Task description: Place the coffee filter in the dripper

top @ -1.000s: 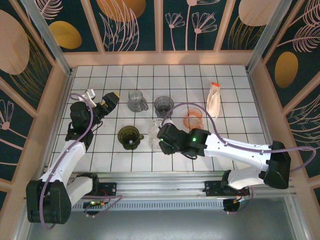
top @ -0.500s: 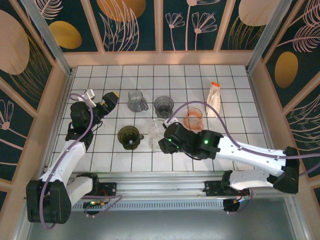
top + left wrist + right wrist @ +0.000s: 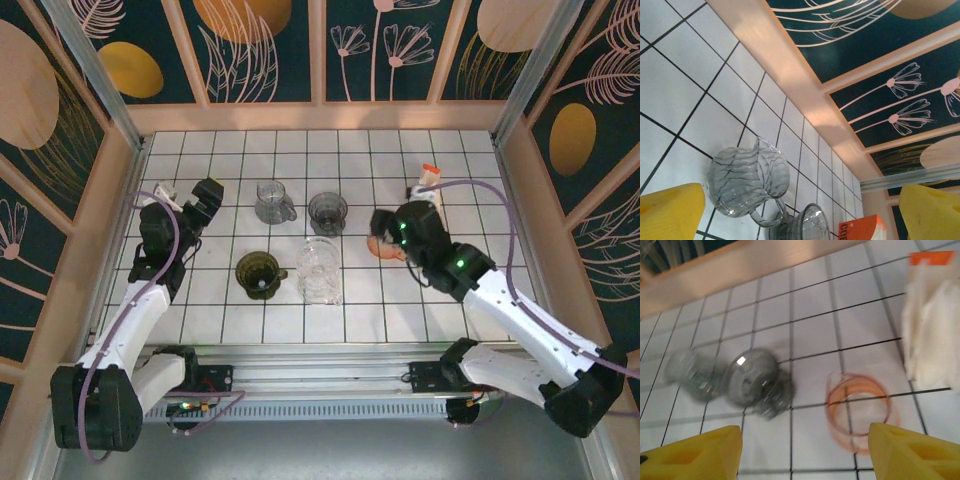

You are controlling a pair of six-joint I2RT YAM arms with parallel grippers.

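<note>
My left fingers point(image 3: 670, 212) and right fingers point(image 3: 695, 455) both stand released, the right ones over a round orange-tinted clear cup point(image 3: 880, 410) beside crinkly white paper filters point(image 3: 932, 335).

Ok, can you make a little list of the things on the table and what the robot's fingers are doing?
table: white tiles
filter pack: white paper filters, orange top, far right
orange dripper: beside the pack, no filter inside
grey dripper: middle, far row
green dripper: nearer, left of the clear jug
clear jug: middle
clear cup: left of the grey dripper
left fingers: open, empty
right fingers: open, empty, over the orange dripper
</note>
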